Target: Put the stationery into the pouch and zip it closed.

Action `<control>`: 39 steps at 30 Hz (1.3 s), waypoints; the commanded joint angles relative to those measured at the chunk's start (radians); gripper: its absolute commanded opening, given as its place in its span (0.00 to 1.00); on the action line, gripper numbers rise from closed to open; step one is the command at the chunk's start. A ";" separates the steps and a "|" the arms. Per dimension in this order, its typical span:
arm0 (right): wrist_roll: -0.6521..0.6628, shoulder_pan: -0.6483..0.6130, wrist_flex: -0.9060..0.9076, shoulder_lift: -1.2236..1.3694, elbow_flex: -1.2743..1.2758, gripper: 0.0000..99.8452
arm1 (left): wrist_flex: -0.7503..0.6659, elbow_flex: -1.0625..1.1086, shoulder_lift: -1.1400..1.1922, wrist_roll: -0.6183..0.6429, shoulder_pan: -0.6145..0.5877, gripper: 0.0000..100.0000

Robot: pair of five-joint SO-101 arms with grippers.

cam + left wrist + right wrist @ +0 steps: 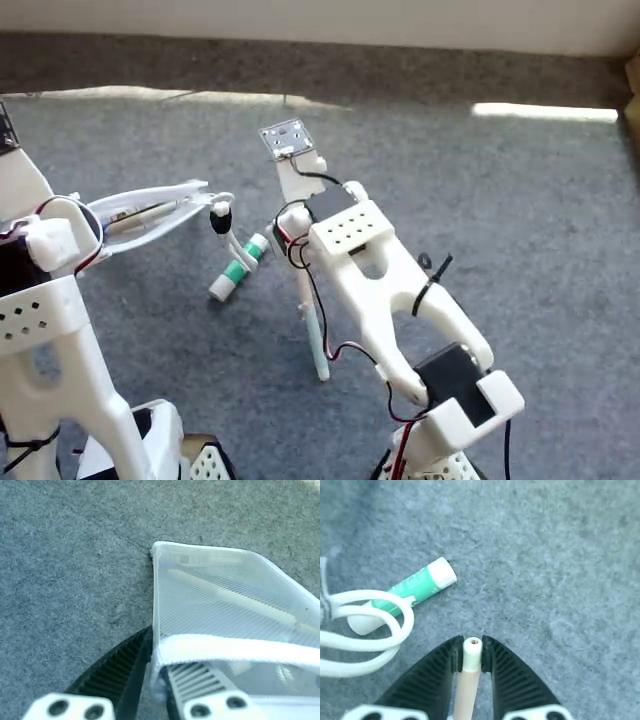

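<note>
Left tool (156,655) is clamped on the pouch (225,605), the pouch's white-taped edge pinched between its jaws. The pouch is white mesh; in the high view it is at the left, held up off the grey table (520,230) with its far end pointing toward the middle. A pale pen-like stick (225,597) lies inside it, seen through the mesh.

Right tool (471,647) is closed narrow on a cream pen (470,672), gripping it near one end so the tip just clears the jaws. In the high view that pen (315,340) runs out from under the right arm at a slant.

A glue stick (410,592), green with white ends, lies flat on the table just beyond the right tool, apart from it. In the high view it sits between the pouch's end and the right arm. A white cord loop (408,619) crosses over the glue stick's near end. A small black-tipped piece (221,218) sits by the pouch's end; can't tell what it is.
</note>
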 commanded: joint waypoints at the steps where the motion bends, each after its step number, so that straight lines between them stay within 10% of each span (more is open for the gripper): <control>1: 0.009 -0.030 0.002 -0.124 0.008 0.01 | -0.020 0.005 0.004 0.006 0.016 0.01; 24: -0.124 -0.033 -0.007 -0.549 0.185 0.01 | -0.020 0.005 0.005 0.008 0.016 0.01; 39: -0.173 -0.033 -0.584 -0.987 0.730 0.01 | -0.020 0.005 0.005 0.008 0.016 0.01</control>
